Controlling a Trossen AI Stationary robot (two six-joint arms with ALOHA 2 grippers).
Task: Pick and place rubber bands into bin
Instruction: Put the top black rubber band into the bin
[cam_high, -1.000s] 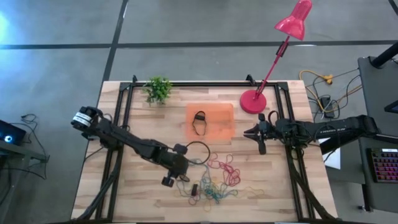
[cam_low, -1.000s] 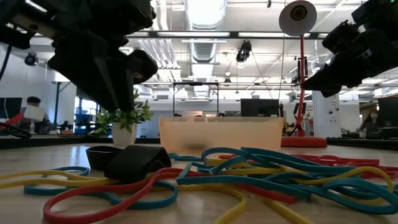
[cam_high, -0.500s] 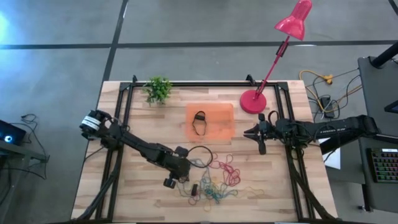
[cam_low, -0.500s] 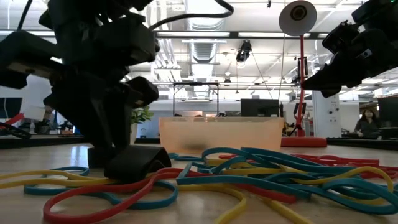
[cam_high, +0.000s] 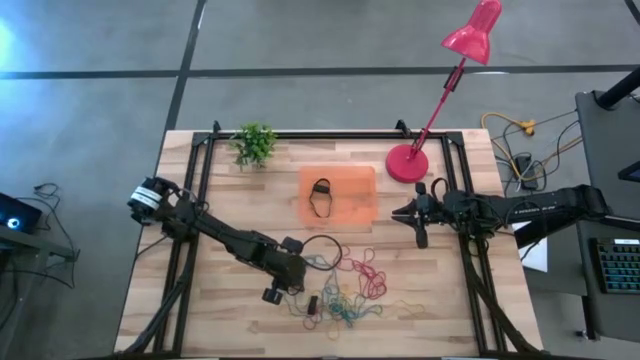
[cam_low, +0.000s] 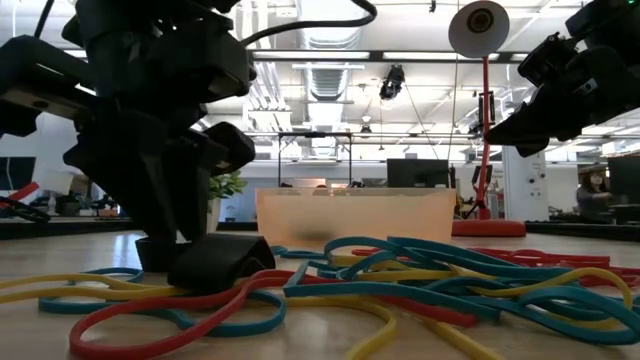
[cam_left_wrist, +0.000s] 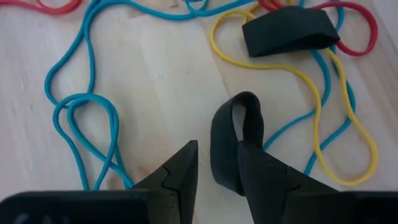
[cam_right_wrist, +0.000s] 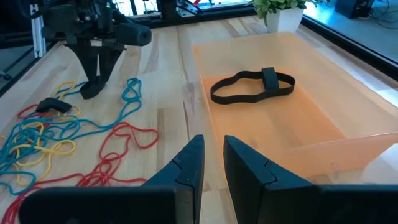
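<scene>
Rubber bands (cam_high: 345, 288) in red, blue, yellow and green lie tangled on the wood near the table's front (cam_low: 430, 270). My left gripper (cam_left_wrist: 217, 149) is open and lowered to the table (cam_low: 165, 235) at the heap's left. One side of a folded black rubber band (cam_left_wrist: 239, 115) stands between its fingers. A second black band (cam_left_wrist: 286, 34) lies just beyond. The orange bin (cam_high: 345, 180) sits at mid-table with one black band (cam_right_wrist: 252, 87) in it. My right gripper (cam_right_wrist: 211, 152) waits at the bin's right, its fingers a narrow gap apart and empty. My left gripper comes slanting down from the table's left, with a finger on each side of one side of the black band's loop (cam_left_wrist: 225, 155). Bare wood shows between the band and one finger. Whether the other finger (cam_left_wrist: 261, 171) touches the band I cannot tell. The band rests on the table.
A red desk lamp stands on its round base (cam_high: 407, 163) at the bin's right, close to my right arm. A small potted plant (cam_high: 255, 143) is at the far left. Black rails (cam_high: 190, 230) run along both sides of the table. People sit in the room behind (cam_low: 590, 190).
My left gripper has come down from above the heap to the table, onto the black band at the heap's left, tipping slightly steeper. It has hardly moved in the last half second. The bands have stayed where they were.
</scene>
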